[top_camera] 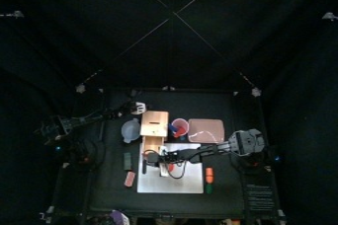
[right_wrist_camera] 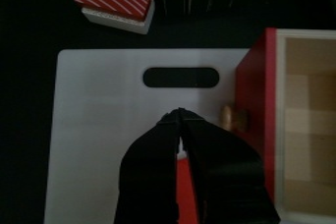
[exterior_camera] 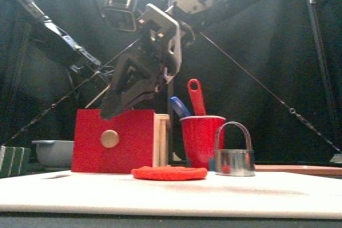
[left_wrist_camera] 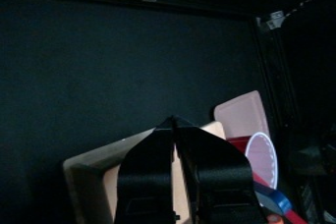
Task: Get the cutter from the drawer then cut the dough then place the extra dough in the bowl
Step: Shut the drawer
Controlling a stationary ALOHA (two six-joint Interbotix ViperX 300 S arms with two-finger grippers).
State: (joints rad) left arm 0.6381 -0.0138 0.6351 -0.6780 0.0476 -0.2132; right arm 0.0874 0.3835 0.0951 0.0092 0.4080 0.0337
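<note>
Right gripper (right_wrist_camera: pixel 175 120), clenched, hangs above red dough (exterior_camera: pixel 170 173). Beyond it a red cup (exterior_camera: pixel 202 140) holds two toy knives (exterior_camera: pixel 195 94). Left gripper (left_wrist_camera: pixel 171 122) also clenched.

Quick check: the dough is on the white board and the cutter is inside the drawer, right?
Not quite. The dough does lie on the white board, but the cutter is not inside the drawer. The front view shows it standing out in the open, right of the dough and beside the red cup.
</note>
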